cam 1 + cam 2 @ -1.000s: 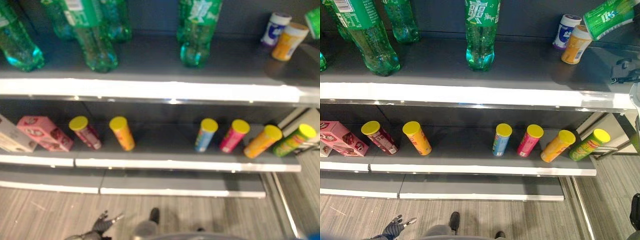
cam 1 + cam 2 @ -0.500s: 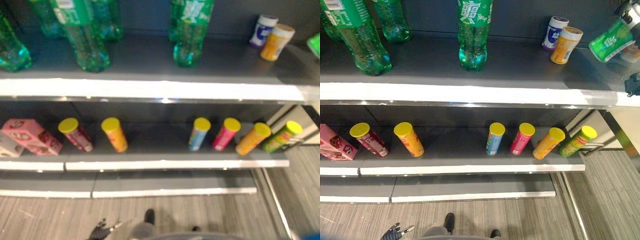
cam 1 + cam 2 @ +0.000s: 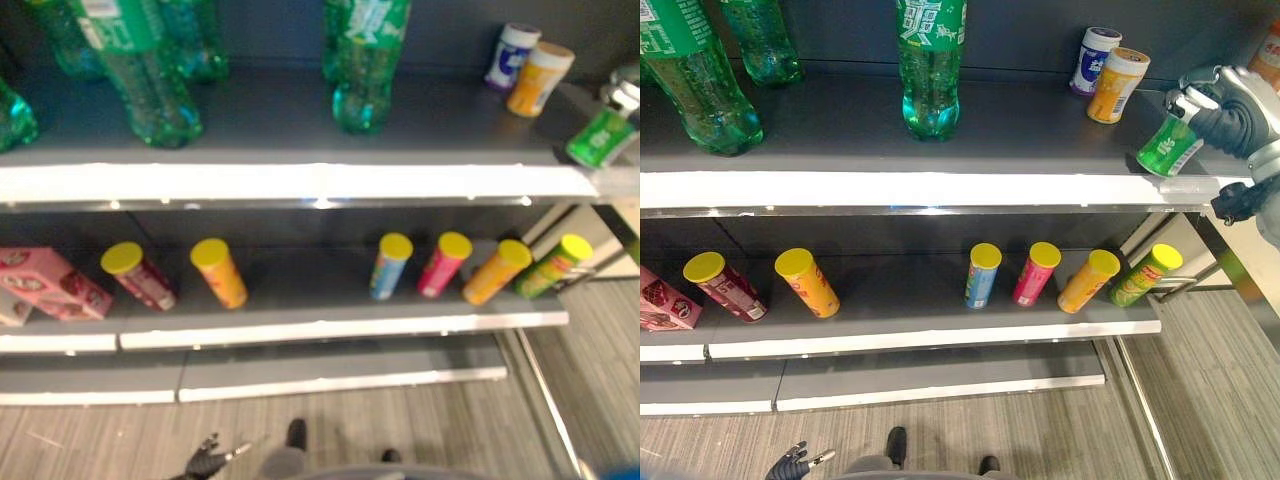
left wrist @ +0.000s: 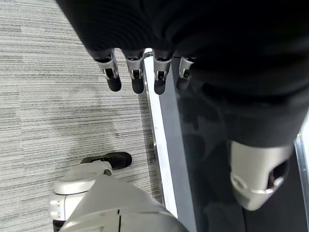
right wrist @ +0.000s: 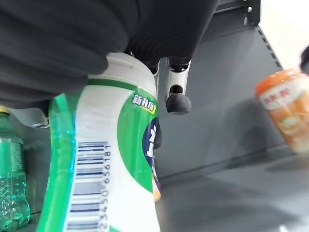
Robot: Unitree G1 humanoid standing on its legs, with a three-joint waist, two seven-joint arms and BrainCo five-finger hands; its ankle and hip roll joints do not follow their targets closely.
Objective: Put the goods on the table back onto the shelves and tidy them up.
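Right eye view: a small green plastic canister with a white lid [image 3: 1170, 147] is seen clamped in the right hand [image 3: 1223, 112], whose fingers are curled round its upper part, at the right front corner of the upper shelf [image 3: 890, 188]. The canister is tilted, with its base at or just above the shelf's front edge; whether it already touches cannot be told. In the right wrist view the same canister [image 5: 104, 164] is shown close up, pressed against the palm with a dark fingertip [image 5: 178, 103] beside it.

A second ago the canister was held high, above the shelf's right part; half a second ago it was lower, over the shelf's right end. It has now been brought down and inward to the corner. This is judged to mean that the placing step is nearly complete: the canister needs only to be set upright and released.

Near the back right corner of the same shelf, a white-and-blue canister [image 3: 1091, 60] and an orange canister [image 3: 1116, 85] are standing just beside each other, so the green one would probably be best pushed back toward them. Green plastic soda bottles [image 3: 929, 65] are standing further left. On the lower shelf [image 3: 920, 340], yellow-lidded snack tubes [image 3: 982, 275] are lined up.

The left hand [image 4: 135, 72] is seen hanging low over the grey floor [image 4: 58, 121], with fingers relaxed and apart, holding nothing.
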